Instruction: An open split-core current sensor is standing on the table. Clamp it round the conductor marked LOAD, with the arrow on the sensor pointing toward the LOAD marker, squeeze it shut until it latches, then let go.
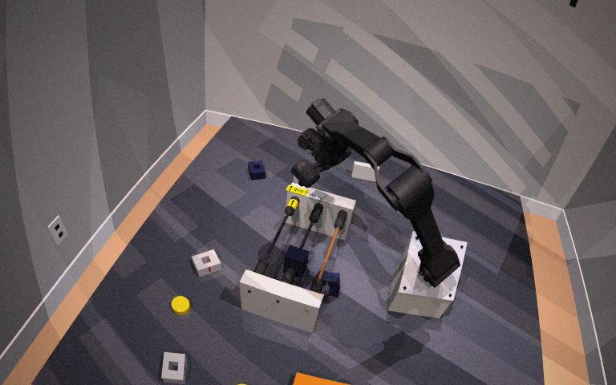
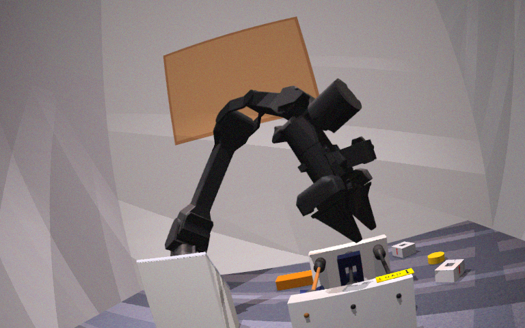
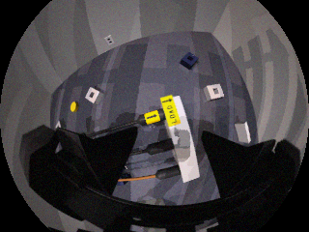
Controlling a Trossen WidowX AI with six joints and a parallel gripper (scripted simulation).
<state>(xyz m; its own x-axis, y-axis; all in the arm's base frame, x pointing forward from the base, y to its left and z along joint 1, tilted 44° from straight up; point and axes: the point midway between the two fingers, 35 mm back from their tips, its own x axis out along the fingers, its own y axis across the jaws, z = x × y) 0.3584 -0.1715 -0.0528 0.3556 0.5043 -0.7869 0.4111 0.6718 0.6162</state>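
My gripper [image 2: 365, 234] [image 3: 170, 133] is open and empty. It hangs above the panel that carries the yellow LOAD marker [image 1: 297, 190] [image 2: 394, 275] [image 3: 170, 110]. The LOAD conductor [image 1: 277, 237] [image 3: 116, 127] is dark, with a yellow arrow sleeve [image 1: 292, 205] [image 3: 152, 117] at the marker end. No sensor shows on it. A white square-holed block [image 1: 200, 268] [image 2: 446, 277] [image 3: 92, 100] with a red mark stands beside it. Another white block [image 3: 212, 97] stands behind the marker panel, mostly hidden in the top view. I cannot tell which sensor is open.
A dark blue block [image 1: 295, 260] [image 2: 350, 260] sits on the middle conductor. Other blue blocks [image 1: 257, 175] [image 1: 333, 283] stand on the table. Two white panels [image 1: 280, 300] [image 1: 323, 228] hold the conductors. A yellow disc [image 1: 180, 305] and an orange block [image 2: 294, 280] are farther off.
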